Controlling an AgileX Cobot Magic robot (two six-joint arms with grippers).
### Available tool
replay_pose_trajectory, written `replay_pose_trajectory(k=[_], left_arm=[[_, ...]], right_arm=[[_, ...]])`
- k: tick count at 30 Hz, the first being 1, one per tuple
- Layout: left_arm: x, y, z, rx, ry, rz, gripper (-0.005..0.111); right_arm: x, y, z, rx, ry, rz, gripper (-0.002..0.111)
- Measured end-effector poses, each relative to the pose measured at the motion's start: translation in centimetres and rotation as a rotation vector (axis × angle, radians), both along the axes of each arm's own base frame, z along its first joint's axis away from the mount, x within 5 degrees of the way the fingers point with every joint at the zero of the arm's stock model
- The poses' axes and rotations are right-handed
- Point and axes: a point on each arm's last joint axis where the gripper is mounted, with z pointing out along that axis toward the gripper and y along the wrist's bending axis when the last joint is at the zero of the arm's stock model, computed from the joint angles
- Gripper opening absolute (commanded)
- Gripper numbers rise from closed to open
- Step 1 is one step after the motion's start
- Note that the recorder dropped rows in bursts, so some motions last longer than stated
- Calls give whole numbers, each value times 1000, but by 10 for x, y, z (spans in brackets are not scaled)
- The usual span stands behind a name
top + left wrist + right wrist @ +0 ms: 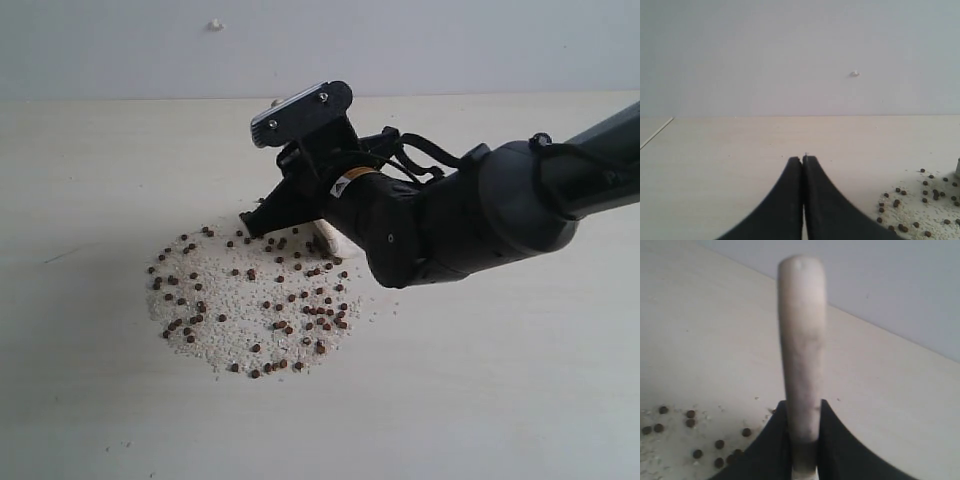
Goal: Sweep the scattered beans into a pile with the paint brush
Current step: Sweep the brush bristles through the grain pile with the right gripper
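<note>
Many small reddish-brown beans (300, 305) lie spread over a roundish patch of pale crumbs on the light table; they are loosely scattered, densest on the right side. My right gripper (272, 216) reaches in from the right and hangs over the patch's far edge. It is shut on the paint brush, and a pale part of the brush (334, 240) shows under the wrist. In the right wrist view the pale wooden handle (801, 330) stands up between the fingers (802, 407), with beans (690, 422) beside it. My left gripper (803, 159) is shut and empty, to the left of the beans (925, 192).
The pale table (500, 400) runs back to a grey wall that carries a small white speck (215, 24). The dark right arm (480, 215) crosses above the table from the right edge. A table edge line (657, 132) shows in the left wrist view.
</note>
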Motion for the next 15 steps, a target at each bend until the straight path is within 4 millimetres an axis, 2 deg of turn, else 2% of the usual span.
replay_pose_trajectory(k=[9, 12, 15], left_arm=[[0, 0, 0, -2, 0, 0, 0], [0, 0, 0, -2, 0, 0, 0], [0, 0, 0, -2, 0, 0, 0]], right_arm=[[-12, 10, 9, 114, 76, -3, 0], [-16, 9, 21, 126, 103, 15, 0], [-20, 8, 42, 122, 84, 49, 0]])
